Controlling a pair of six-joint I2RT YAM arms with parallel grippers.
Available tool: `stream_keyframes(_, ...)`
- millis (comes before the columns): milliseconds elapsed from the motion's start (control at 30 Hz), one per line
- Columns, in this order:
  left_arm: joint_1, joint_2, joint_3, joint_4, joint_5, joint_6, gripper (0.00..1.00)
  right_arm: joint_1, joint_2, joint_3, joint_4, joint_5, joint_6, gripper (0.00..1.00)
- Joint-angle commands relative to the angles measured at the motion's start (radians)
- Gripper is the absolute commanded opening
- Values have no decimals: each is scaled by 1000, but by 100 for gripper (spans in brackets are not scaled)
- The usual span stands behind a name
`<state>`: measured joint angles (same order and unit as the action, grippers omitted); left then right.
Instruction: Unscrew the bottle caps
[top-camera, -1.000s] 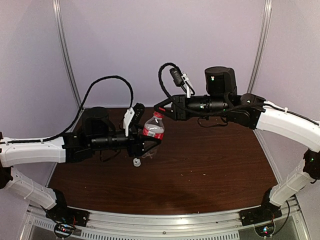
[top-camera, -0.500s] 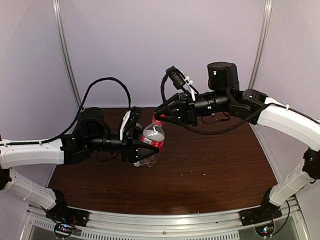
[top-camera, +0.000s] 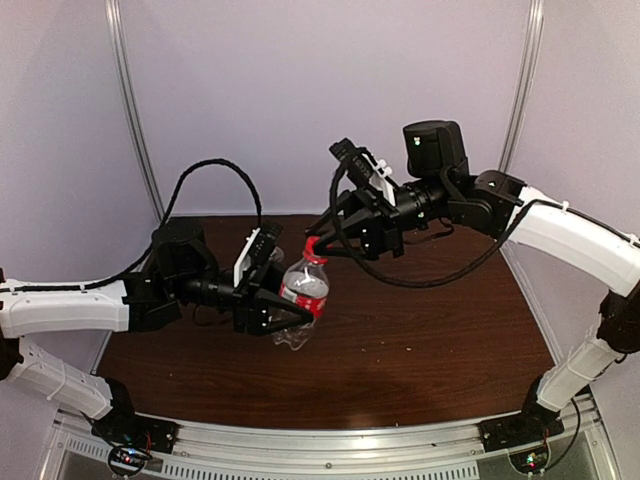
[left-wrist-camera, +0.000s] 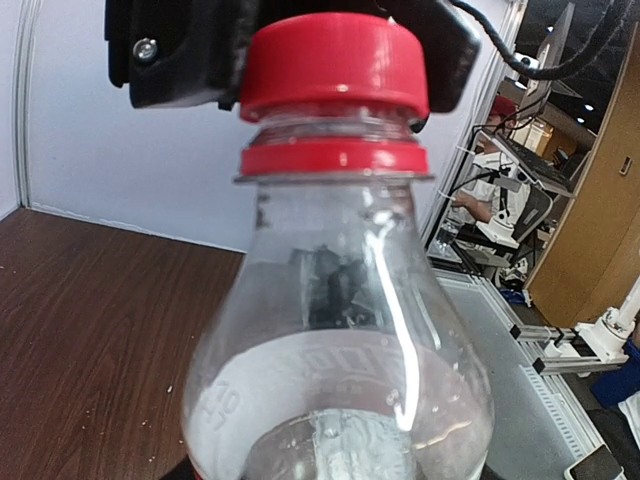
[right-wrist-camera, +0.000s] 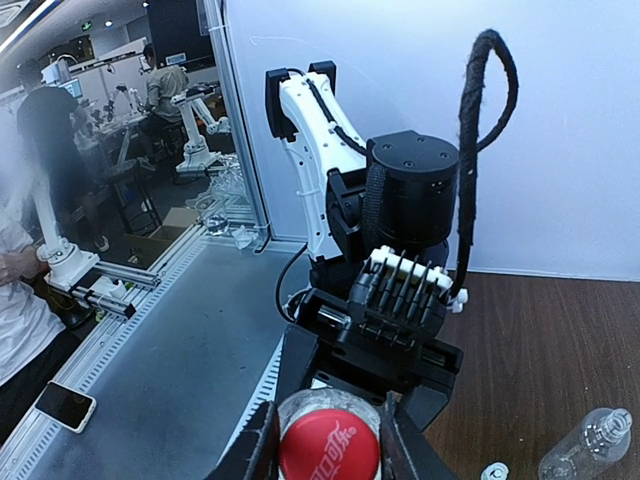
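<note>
Left pincer (top-camera: 295, 312): clamped on the body of the red-label bottle (top-camera: 303, 288), reaching in from the left.
Red-label bottle: held over the left-centre of the bench (top-camera: 430, 340), neck leaning up toward the rear right.
Red cap (left-wrist-camera: 333, 62): on the bottle's neck, just above the red collar ring.
Right pincer (right-wrist-camera: 328, 455): together on the red cap, with one black finger pressed to each side of it. It comes in from the rear right.
Plain bottle (right-wrist-camera: 590, 445): lies on the bench at the bottom right of the right wrist view, well apart from the held bottle.
White cap (right-wrist-camera: 493, 470): on the bench near the plain bottle, not touching it.
Near edge: an aluminium rail (top-camera: 330, 442) runs the full width and carries both arm bases. The bottle is well back from it.
Right edge: well apart from the bottle. Only the right arm's white forearm passes above that side.
Left edge: the left arm's white forearm crosses it. In the right wrist view a pale lilac panel lies beyond.
Rear edge: meets the back wall (top-camera: 300, 100), where the right arm's wrist is near the panel.
Surface: dark brown wood grain, flat, with faint pale specks.
Room: pale lilac panels stand between two metal posts (top-camera: 135, 110). Outside them is a workshop with other rigs.
</note>
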<state>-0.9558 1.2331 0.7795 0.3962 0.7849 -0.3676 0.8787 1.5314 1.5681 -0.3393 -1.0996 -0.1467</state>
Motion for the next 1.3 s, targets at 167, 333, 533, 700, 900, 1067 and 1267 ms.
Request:
stream_keyframes(167,-12,-11,19,66,-42,55,44,-14,-37,-76,60,127,98,53)
stream_keyframes(333,-11,-3,19,58,-86,59,43,-13,-82,-108,76,157,125,71)
stream_keyframes(533,-12,0,47,-13,-191,79,44,-11,-137,-142,118,223,223,85)
stream_keyframes(700,-11,2,68,-84,-305,98,44,-5,-160,-136,149,377,369,87)
stream_keyframes(900,-12,13,79,-104,-411,83,44,15,-138,-124,141,619,558,86)
stream_keyframes(1067,-12,21,85,-114,-472,76,43,39,-117,-116,128,686,592,87)
stream_keyframes(1267,-12,19,89,-121,-497,80,44,52,-85,-107,121,682,601,80)
